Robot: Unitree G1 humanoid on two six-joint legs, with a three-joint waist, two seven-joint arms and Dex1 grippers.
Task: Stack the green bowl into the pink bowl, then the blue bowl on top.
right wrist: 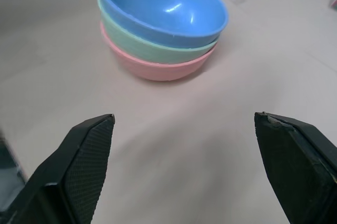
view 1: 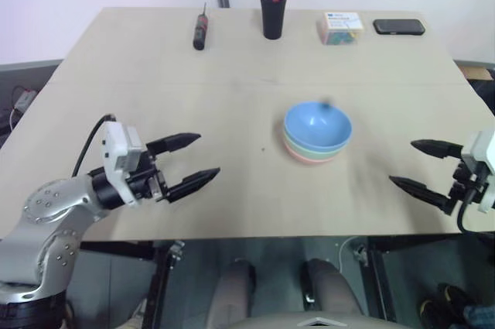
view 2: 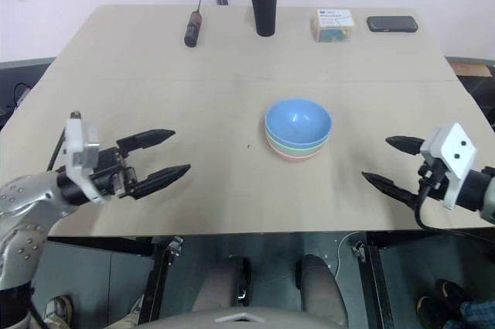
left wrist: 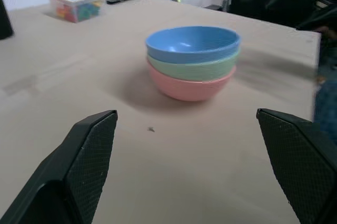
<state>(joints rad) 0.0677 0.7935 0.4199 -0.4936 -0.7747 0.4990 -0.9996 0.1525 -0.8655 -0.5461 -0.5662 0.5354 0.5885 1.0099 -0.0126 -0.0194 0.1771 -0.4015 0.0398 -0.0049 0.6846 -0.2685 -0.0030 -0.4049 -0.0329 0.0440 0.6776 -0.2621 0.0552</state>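
- Right now the three bowls sit nested in one stack a little right of the middle of the worktop [view 1: 155,97]: the pink bowl [left wrist: 187,88] at the bottom, the green bowl [left wrist: 192,68] inside it, and the blue bowl [view 1: 317,126] on top with its hollow facing up.
- Over on the robot's left, the left gripper [view 1: 189,162] hangs above the worktop near the front edge, well apart from the stack, its two black fingers spread wide with nothing between them; they point across toward the bowls.
- Off to the other side, the right gripper [view 2: 393,162] stands at the right front corner of the worktop, also well apart from the stack, fingers wide and empty, aimed back toward the bowls.
- So the stack lies between the two grippers, somewhat nearer the right one, touched by neither.
- Bare worktop rings the stack on every side; the broad strip between the bowls and the front edge holds nothing but a tiny dark speck just left of the stack.
- Along the far edge, well away from the bowls, stand a screwdriver [view 1: 201,29], a black pen cup [view 1: 273,13] with a few pens in it, a small clear box [view 1: 340,27] of coloured bits, and a dark phone [view 1: 399,26] lying flat.
- Both grippers hover close to the front edge, the right one nearly at the side edge as well.
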